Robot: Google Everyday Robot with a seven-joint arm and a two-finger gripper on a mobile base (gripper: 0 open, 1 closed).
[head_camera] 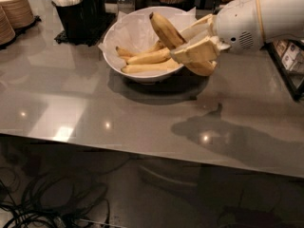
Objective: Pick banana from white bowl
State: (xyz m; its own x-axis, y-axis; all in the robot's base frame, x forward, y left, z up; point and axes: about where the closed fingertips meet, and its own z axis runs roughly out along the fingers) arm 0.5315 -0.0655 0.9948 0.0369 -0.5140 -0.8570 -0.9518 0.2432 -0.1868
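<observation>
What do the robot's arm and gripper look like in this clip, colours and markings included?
The gripper, at the wide glossy white bowl's right rim, has two flat, cream-tan fingers. Behind it the arm is a smooth, rounded white shell with a thin yellow band around it and a round patch of small perforations. No cables or lettering show.

Ripe yellow banana (167,32) with brown bruising and a dark tip, clasped in the cream tool (179,45) over the rim of the glossy white bowl (112,38), paler yellow bananas (147,58) on crinkled white paper (135,30), reflective grey table (95,108), tan stacked bowls (19,11)
</observation>
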